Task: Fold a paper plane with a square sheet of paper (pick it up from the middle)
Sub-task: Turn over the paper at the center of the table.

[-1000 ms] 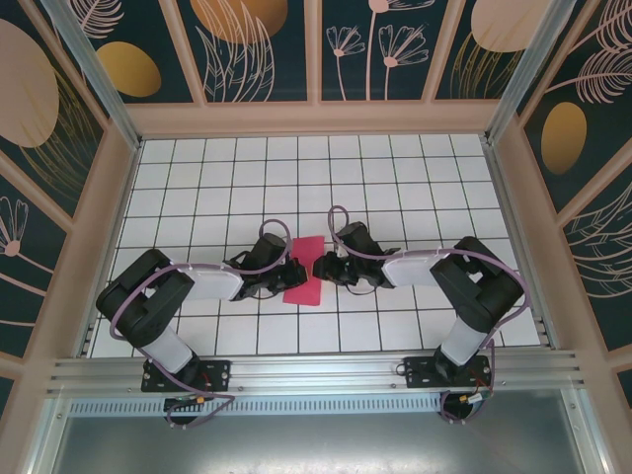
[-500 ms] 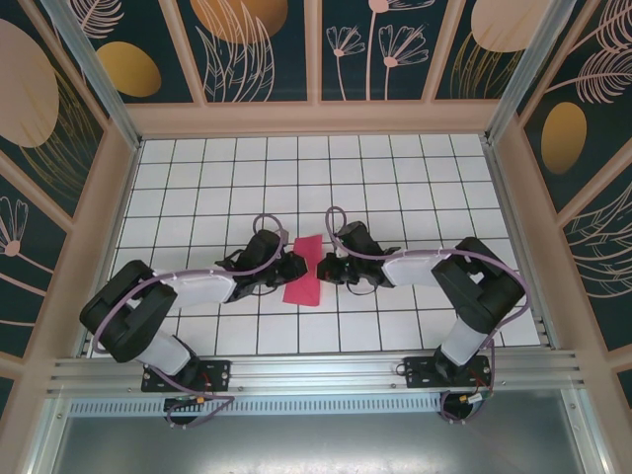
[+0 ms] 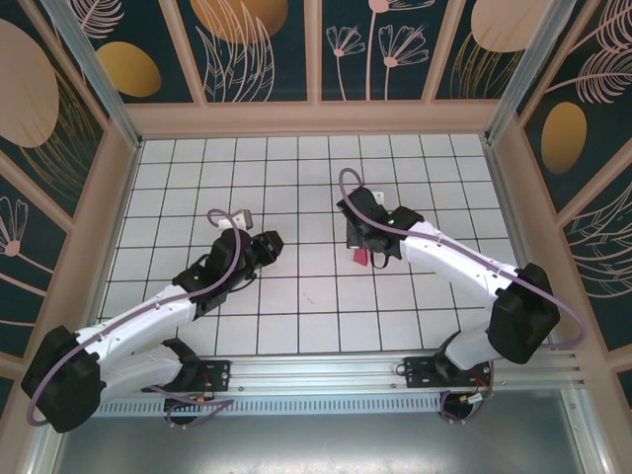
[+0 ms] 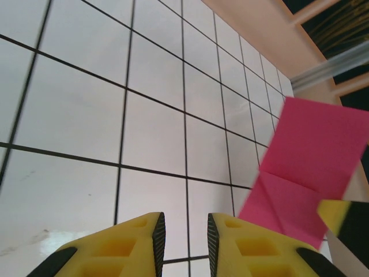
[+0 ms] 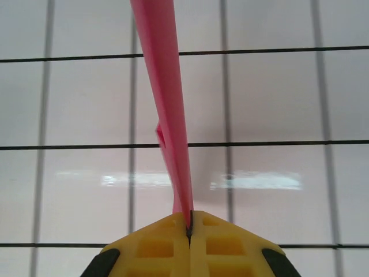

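The red-pink sheet of paper is folded, with creases across it, and hangs above the table. My right gripper is shut on its lower edge. From the right wrist, the paper appears edge-on as a thin strip rising from the closed fingers. From above, a small piece of red paper shows under the right gripper, right of the table's middle. My left gripper is open, with nothing between its yellow fingers. It sits left of the paper and apart from it. The left gripper lies left of centre.
The white grid-tiled table is walled in by a tan frame with patterned panels. A metal rail runs along the near edge by both arm bases. The right gripper's yellow and black finger shows beside the paper.
The paper lay on the table between both grippers. The right gripper has now lifted it and carried it right and back. The left gripper has let go and drawn away to the left.
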`<move>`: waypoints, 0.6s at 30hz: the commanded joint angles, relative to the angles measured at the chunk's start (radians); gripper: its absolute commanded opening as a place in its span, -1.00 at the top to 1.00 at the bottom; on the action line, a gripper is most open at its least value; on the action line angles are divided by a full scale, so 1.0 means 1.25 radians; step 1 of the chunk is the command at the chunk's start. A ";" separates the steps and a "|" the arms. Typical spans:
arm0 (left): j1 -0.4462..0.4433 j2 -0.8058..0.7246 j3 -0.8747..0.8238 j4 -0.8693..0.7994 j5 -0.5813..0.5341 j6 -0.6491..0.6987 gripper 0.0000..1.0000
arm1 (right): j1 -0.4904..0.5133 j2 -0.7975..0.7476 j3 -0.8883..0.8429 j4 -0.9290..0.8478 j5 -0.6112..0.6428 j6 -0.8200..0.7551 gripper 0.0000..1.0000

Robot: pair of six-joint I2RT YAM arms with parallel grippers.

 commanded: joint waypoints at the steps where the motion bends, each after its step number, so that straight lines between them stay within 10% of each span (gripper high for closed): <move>1: 0.018 -0.032 -0.031 -0.062 -0.072 -0.003 0.41 | 0.051 0.077 0.062 -0.251 0.203 -0.017 1.00; 11: 0.045 -0.181 -0.061 -0.179 -0.181 -0.025 0.46 | 0.221 0.447 0.251 -0.304 0.147 0.027 0.98; 18: 0.049 -0.256 -0.075 -0.219 -0.210 -0.026 0.49 | 0.244 0.485 0.262 -0.153 -0.034 0.039 0.58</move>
